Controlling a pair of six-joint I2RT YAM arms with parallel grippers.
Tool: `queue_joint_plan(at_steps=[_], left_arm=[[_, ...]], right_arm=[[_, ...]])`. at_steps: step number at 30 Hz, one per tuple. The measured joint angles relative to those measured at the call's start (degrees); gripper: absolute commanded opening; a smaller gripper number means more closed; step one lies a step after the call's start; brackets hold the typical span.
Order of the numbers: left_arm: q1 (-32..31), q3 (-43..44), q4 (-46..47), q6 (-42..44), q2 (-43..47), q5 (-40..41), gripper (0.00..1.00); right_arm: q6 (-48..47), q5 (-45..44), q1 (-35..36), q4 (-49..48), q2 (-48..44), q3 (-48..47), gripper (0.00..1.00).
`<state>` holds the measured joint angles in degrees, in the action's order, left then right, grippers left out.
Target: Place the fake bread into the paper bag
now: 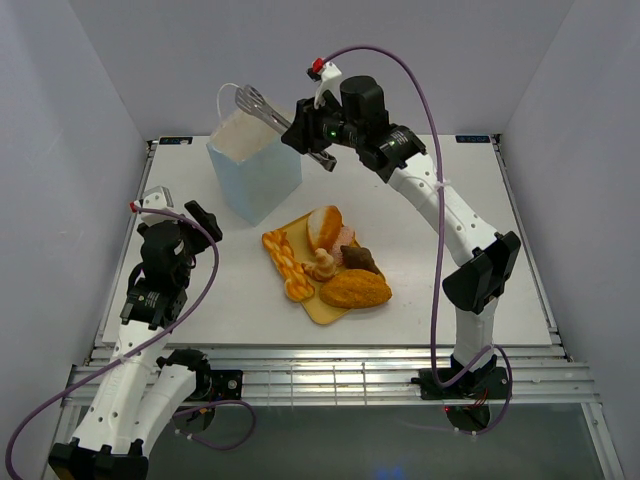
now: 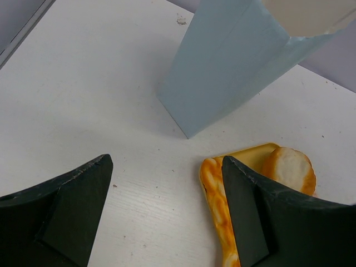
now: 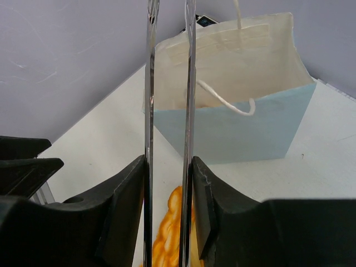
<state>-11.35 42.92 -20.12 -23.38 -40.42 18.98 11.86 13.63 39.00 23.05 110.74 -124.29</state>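
The tongs (image 1: pixel 268 111) are clasped by the right gripper (image 3: pixel 168 189) over the paper bag (image 1: pixel 257 180); the fake bread (image 1: pixel 355 290) is seen at five o'clock.

The paper bag (image 1: pixel 255 180) is standing behind-left of the tray (image 1: pixel 320 312) on the table (image 1: pixel 415 305).
The fake bread (image 1: pixel 355 290) is lying on the tray; the tongs (image 1: pixel 262 106) are hovering over the paper bag's mouth.

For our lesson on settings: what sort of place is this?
Probably a robotics test cell: two arms bolted to a white table, plain walls enclosing it, fake bread and a paper bag as props.
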Motion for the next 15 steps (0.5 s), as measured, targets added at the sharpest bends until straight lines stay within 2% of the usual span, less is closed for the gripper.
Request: queue_joint_plan(at_steps=[15], left_arm=[[0.00,0.00,0.00,0.20,-0.15,-0.11,0.90]], right_arm=[[-0.04,1.01,-0.42,0.98,-0.55,0.00,0.42]])
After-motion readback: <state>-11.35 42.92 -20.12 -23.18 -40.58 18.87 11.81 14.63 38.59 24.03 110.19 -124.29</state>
